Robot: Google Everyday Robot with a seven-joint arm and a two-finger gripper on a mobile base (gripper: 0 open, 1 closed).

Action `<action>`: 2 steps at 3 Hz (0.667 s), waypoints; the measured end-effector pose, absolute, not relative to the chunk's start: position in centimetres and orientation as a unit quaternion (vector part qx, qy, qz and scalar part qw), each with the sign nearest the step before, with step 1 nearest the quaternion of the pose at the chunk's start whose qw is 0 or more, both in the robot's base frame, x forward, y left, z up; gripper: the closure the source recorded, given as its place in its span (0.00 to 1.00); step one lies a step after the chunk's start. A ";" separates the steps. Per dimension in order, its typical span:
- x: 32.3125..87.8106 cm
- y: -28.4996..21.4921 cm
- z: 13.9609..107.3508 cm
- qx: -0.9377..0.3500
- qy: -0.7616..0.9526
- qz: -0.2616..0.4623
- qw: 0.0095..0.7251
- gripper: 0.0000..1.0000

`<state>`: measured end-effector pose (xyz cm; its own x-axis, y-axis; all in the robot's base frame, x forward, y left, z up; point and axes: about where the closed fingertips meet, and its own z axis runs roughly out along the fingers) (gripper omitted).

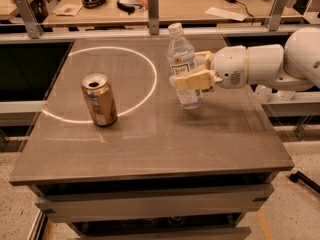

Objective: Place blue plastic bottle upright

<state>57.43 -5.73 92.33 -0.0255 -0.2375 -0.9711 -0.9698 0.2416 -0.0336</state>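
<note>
The blue plastic bottle [183, 59] is clear with a white cap and a pale label. It stands nearly upright at the middle right of the table, its base at or just above the tabletop. My gripper [191, 73] comes in from the right on a white arm and is shut on the bottle's middle, with one cream finger [192, 79] across its front and the other behind it. The bottle's lower part shows below the finger.
A gold-brown soda can [99, 99] stands upright at the left, on a white circle marked on the brown table [160, 149]. Small clear bottles [264, 91] sit off the table's right edge behind the arm. A cluttered desk runs along the back.
</note>
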 end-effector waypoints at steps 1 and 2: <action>56.7 -6.7 91.4 -0.483 0.610 0.358 0.516 1.00; 56.3 -7.5 90.5 -0.465 0.609 0.355 0.535 1.00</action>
